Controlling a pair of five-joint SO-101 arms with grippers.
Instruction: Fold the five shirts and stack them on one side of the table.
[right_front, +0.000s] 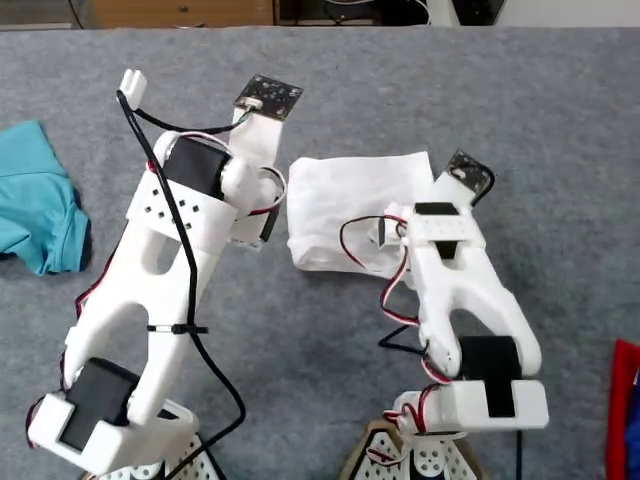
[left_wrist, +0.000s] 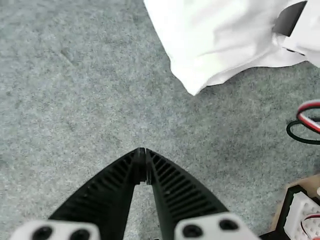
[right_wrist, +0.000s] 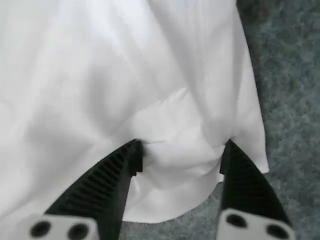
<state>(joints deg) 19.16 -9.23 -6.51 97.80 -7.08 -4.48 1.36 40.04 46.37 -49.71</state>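
Observation:
A white shirt (right_front: 345, 195) lies bunched and partly folded on the grey table at centre; it also shows as the white shirt (left_wrist: 220, 40) and the white shirt (right_wrist: 125, 75). My right gripper (right_wrist: 182, 152) is open, its jaws pressed down onto the cloth near one edge with a ridge of white fabric between them; from above, the right gripper (right_front: 385, 235) sits at the shirt's right side. My left gripper (left_wrist: 145, 152) is shut on nothing, over bare carpet just off the shirt's left corner, and from above the left gripper (right_front: 264, 226) stands beside that edge. A teal shirt (right_front: 38, 200) lies crumpled at the far left.
Red and blue cloth (right_front: 625, 410) shows at the right edge. Red and black cables (left_wrist: 306, 122) trail from the right arm near the shirt. Both arm bases stand at the near edge. Bare grey carpet (right_front: 560, 110) spreads at the back and right.

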